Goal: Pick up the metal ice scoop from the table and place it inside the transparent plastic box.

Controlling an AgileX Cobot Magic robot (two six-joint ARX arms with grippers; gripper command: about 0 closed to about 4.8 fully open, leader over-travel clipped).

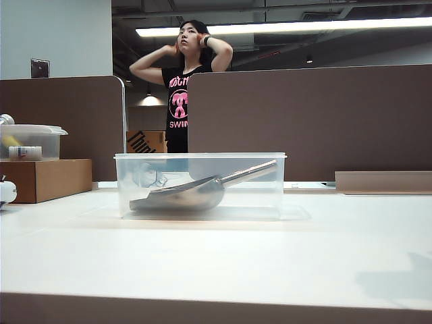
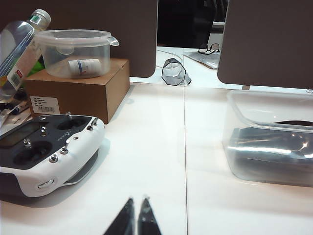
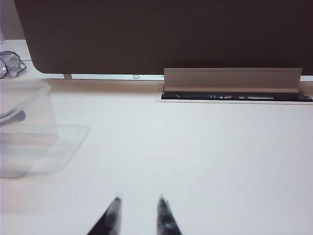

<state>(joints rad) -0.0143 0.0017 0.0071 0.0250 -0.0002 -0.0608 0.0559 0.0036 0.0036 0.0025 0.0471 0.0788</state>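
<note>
- Since the metal ice scoop [image 1: 192, 192] already lies inside the transparent plastic box [image 1: 200, 162], bowl down on the box floor and handle slanting up toward the box's far-right rim, the placing looks done; what remains, by my reading, is a clean retreat.
- Box sits mid-desk [image 1: 270, 256]; neither arm shows in the exterior view.
- Left hand [image 2: 136, 201]: fingertips pressed together, empty, low over the desk, well apart from the box, with a white-and-black remote controller [image 2: 46, 149] near it on the side away from the box.
- Right hand [image 3: 139, 200]: fingertips a little apart, nothing between them, over bare desk, well clear of the box, whose corner shows at the view's edge.
- Behind the controller, toward the back of the desk: brown cardboard box [image 2: 78, 93] carrying a smaller clear tub [image 2: 76, 51]; a bottle [image 2: 19, 51] leans beside it.
- To finish well: keep both hands away from the box walls so the tub isn't nudged; leave the scoop handle undisturbed; park the arms without sweeping the controller.
</note>
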